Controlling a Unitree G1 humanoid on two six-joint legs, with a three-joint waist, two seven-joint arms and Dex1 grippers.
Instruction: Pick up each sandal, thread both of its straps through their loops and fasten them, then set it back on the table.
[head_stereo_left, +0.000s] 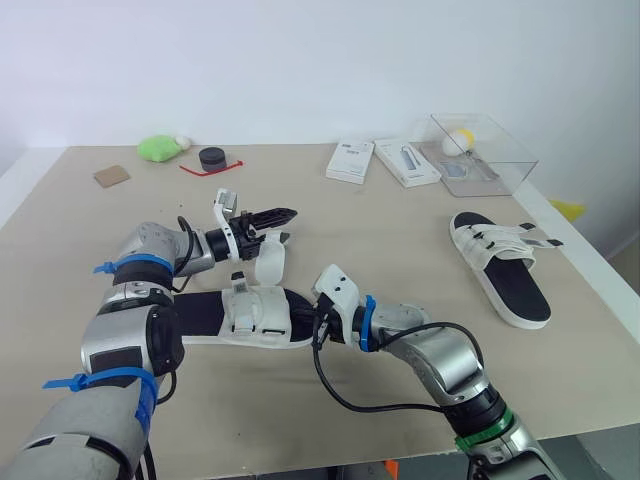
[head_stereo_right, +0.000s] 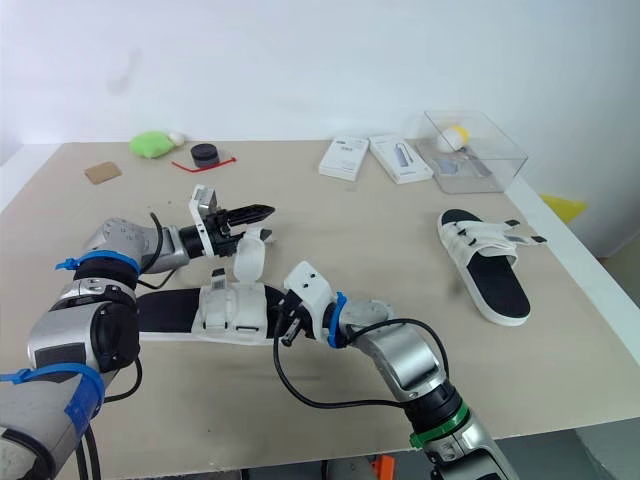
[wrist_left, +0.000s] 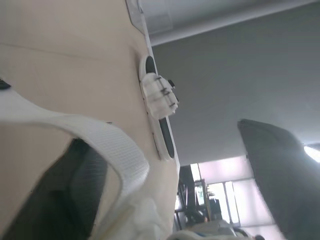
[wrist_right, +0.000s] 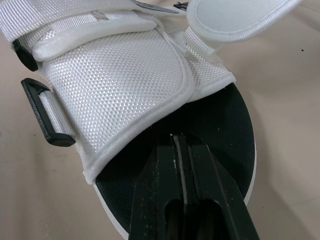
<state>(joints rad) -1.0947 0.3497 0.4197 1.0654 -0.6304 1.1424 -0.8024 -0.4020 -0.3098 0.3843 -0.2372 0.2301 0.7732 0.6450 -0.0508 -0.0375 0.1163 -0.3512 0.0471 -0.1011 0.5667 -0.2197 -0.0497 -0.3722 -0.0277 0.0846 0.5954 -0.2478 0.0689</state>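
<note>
Pinning the near sandal (head_stereo_left: 205, 312) at lower centre by its toe, the right gripper (wrist_right: 177, 145), claw together on the black footbed, could skid and let the shoe slide. Above it the left gripper (head_stereo_left: 280, 214) hangs by the upstanding strap (head_stereo_left: 270, 262); it is open and grips nothing yet, and a fumble would leave the strap unthreaded. Far right lies the second sandal (head_stereo_left: 500, 265).
</note>
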